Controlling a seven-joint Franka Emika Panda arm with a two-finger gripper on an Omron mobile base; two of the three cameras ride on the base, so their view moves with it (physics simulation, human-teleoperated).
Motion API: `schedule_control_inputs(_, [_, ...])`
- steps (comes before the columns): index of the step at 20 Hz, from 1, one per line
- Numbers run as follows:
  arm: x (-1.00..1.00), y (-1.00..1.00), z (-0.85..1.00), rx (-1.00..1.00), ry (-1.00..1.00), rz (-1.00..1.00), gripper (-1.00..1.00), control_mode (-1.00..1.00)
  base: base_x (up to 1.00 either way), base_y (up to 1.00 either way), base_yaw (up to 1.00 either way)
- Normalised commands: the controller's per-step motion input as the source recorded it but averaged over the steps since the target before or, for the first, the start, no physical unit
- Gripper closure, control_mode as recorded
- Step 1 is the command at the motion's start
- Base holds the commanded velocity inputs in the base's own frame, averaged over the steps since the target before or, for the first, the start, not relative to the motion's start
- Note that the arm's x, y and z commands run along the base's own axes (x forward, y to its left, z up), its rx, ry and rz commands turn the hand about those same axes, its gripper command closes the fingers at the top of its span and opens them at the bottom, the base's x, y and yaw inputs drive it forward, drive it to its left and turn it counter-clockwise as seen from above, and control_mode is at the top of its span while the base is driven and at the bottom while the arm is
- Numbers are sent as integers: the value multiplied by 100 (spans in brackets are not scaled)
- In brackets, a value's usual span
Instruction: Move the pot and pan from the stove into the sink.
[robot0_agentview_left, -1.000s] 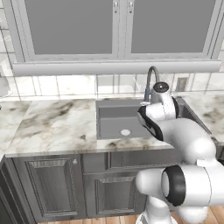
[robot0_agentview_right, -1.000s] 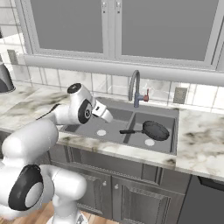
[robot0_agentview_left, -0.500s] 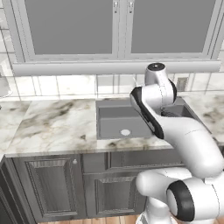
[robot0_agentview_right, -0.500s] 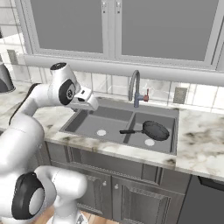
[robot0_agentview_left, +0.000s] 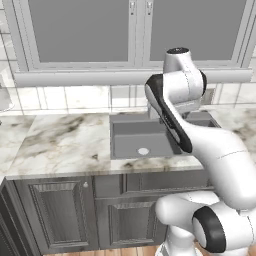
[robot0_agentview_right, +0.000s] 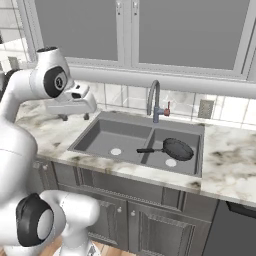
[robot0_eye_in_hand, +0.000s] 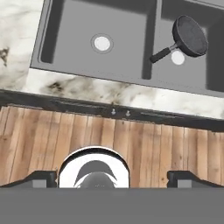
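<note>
The small dark pan lies in the right basin of the grey sink, its long handle pointing left toward the divider. The hand view looks down on the same pan and sink. My gripper hangs high over the floor, in front of the sink, well away from the pan. It is open, its fingertips wide apart with nothing between them. The pot and the stove are out of view.
A dark arched faucet stands behind the sink's divider. Marbled counter runs on both sides, with grey cabinet doors below and a windowed wall above. A dark appliance front sits at lower right. Wooden floor lies below the hand.
The arm has straightened up, and the hand has drawn up and back, from low over the sink's left basin to high in front of it. The pan has stayed in the right basin.
</note>
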Motion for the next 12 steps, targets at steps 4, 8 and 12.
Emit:
schedule_control_inputs(4, [-88,8,26,0,-4,13,-100,-100,0,0,0])
schedule_control_inputs(8, [-76,0,0,2,-22,13,-100,-100,0,0,0])
schedule_control_inputs(12, [-46,-13,-17,1,-34,20,-100,-100,0,0,0])
